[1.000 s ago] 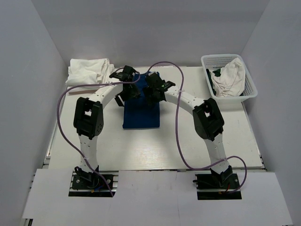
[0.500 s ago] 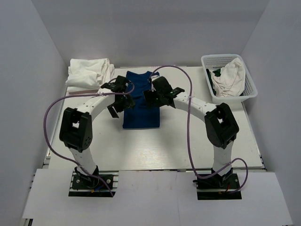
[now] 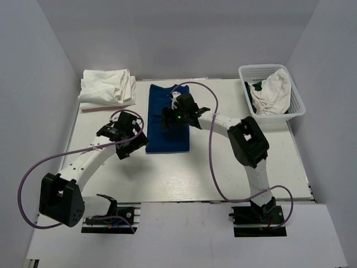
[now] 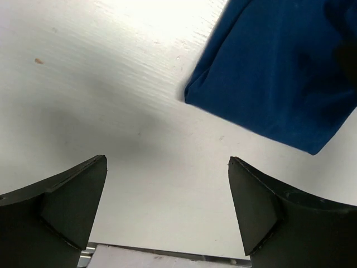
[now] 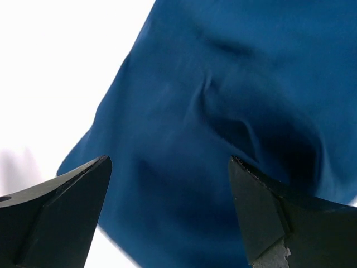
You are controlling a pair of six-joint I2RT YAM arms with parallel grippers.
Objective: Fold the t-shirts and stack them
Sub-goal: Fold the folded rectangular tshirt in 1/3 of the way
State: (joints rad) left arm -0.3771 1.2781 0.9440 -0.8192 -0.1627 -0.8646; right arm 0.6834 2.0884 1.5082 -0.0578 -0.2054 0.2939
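The navy t-shirt (image 3: 167,125) lies folded into a long strip at the table's middle, print hidden; it also shows in the left wrist view (image 4: 279,72) and the right wrist view (image 5: 223,139). A folded white t-shirt (image 3: 106,86) lies at the back left. Another white t-shirt (image 3: 271,92) sits bunched in the basket. My left gripper (image 3: 129,139) is open and empty over bare table, just left of the navy shirt's near corner. My right gripper (image 3: 170,118) is open and empty, hovering over the navy shirt's middle.
A white lattice basket (image 3: 295,106) stands at the back right with a dark item beside the white cloth. Purple cables loop from both arms. Grey walls close in the table on three sides.
My left arm has swung back toward the near left, off the navy shirt. My right gripper has moved slightly left over the shirt. The far left part of the shirt now lies uncovered.
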